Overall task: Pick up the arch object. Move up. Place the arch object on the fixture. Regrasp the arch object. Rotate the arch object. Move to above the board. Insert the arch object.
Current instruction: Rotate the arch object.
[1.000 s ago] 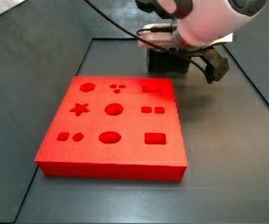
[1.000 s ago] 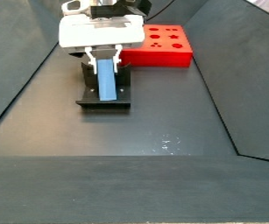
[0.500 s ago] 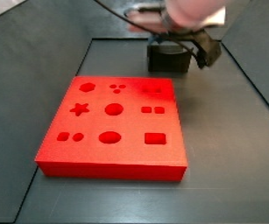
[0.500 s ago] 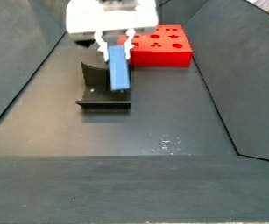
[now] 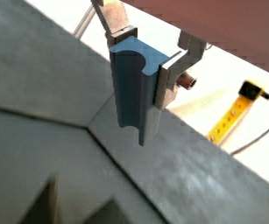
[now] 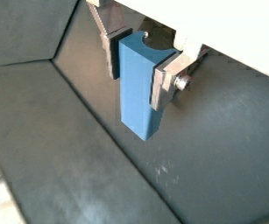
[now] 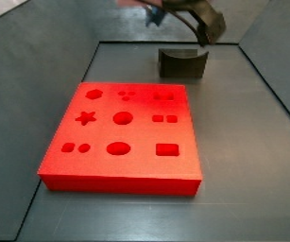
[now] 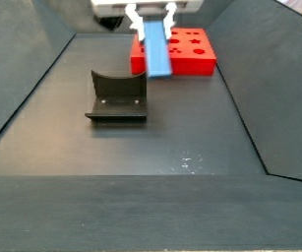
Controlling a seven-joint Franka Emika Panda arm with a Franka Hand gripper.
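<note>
In both wrist views my gripper (image 5: 143, 66) (image 6: 137, 66) is shut on the arch object (image 5: 134, 87) (image 6: 143, 87), a grey-blue elongated block clamped at its notched end between the silver fingers (image 5: 175, 72) (image 6: 161, 83). A side view shows the arch object (image 8: 154, 49) hanging tilted from the gripper (image 8: 151, 14), high in the air and clear of the floor. The fixture (image 8: 118, 96) (image 7: 182, 64) stands below with nothing in its scooped top. The red board (image 7: 128, 132) (image 8: 193, 54) lies flat beside it, cutouts facing up. In a side view the gripper (image 7: 185, 14) is blurred at the picture's upper edge.
Sloping dark walls (image 8: 29, 89) enclose the floor on both sides. A yellow device (image 5: 236, 109) lies outside the enclosure, seen in a wrist view.
The gripper has risen with the arch object, lifting it off the fixture and carrying it toward the board. The fixture now stands bare.
</note>
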